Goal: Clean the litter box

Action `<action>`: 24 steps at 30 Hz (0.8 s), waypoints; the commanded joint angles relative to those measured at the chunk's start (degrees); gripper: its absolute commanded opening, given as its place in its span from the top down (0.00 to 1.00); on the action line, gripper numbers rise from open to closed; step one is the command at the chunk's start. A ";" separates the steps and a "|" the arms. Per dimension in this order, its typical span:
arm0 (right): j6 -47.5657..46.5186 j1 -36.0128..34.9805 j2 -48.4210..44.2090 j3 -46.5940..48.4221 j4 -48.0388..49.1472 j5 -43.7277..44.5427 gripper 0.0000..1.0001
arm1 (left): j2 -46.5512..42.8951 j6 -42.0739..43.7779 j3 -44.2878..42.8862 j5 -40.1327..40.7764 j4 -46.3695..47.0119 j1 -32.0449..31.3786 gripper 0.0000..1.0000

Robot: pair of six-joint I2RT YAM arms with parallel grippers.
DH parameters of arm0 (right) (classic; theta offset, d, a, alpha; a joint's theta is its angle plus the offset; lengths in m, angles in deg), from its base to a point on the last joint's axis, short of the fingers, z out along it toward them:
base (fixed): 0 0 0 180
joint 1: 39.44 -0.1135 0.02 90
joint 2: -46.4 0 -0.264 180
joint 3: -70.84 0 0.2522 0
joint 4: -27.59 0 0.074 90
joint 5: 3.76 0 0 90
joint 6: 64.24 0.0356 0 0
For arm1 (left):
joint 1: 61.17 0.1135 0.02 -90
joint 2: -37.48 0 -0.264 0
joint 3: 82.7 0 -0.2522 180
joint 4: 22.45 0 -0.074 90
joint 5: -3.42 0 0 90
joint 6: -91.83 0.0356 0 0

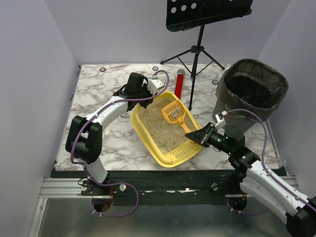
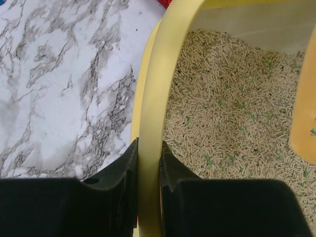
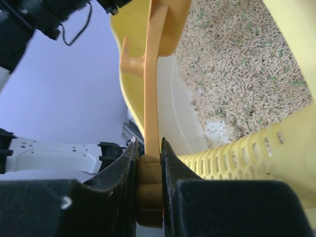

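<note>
Nearest to us, we are seeing the right gripper (image 3: 148,150) clamping narrow on the handle end of the orange scoop (image 1: 174,114), at the near-right side of the litter box (image 1: 141,129). The scoop's slotted head is resting over the litter (image 2: 227,98) toward the far right of the tray. The litter box is sitting mid-table on the marble table (image 1: 98,98), angled, with its ridged slotted lip at the near-right end. We are seeing pale pellets with a few green specks; we cannot pick out any clumps among them. At the far-left corner the left gripper (image 2: 148,148) is pinching the yellow rim between its jaws, fully closed on the wall, apparently steadying the box. We are judging this as the scooping step: tool in hand, tray braced, greyish clumps lying in the scoop head as far as we can tell. The next move is likely calling for lifting the head level, then carrying it right and far to the black mesh bin (image 1: 252,89) while the left side lets go. Farther back a red cylinder (image 1: 179,83) is lying just beyond the box, and a black music stand (image 1: 197,49) is standing on the back of the table.
</note>
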 commanded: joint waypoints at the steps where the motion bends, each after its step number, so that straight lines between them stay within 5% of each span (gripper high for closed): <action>1: -7.68 0.28 6.28 5.30 -0.29 -3.94 0.99 | 1.35 2.45 -6.03 -8.76 0.37 0.26 0.96; 12: -14.03 0.37 17.53 14.10 -4.18 -3.58 0.99 | 13.30 5.71 -20.43 -14.14 -0.68 0.26 0.94; 13: -13.67 0.37 18.42 14.54 -3.82 -4.11 0.99 | 15.14 5.71 -21.84 -14.58 -1.47 0.26 0.84; 18: -11.92 0.72 18.35 13.23 -3.47 -3.16 0.99 | 16.74 6.32 -25.73 -15.82 -5.78 0.43 0.68; 24: -9.90 0.81 13.07 10.68 -3.47 -1.14 0.99 | 6.47 4.13 -13.72 -11.61 1.58 0.34 0.21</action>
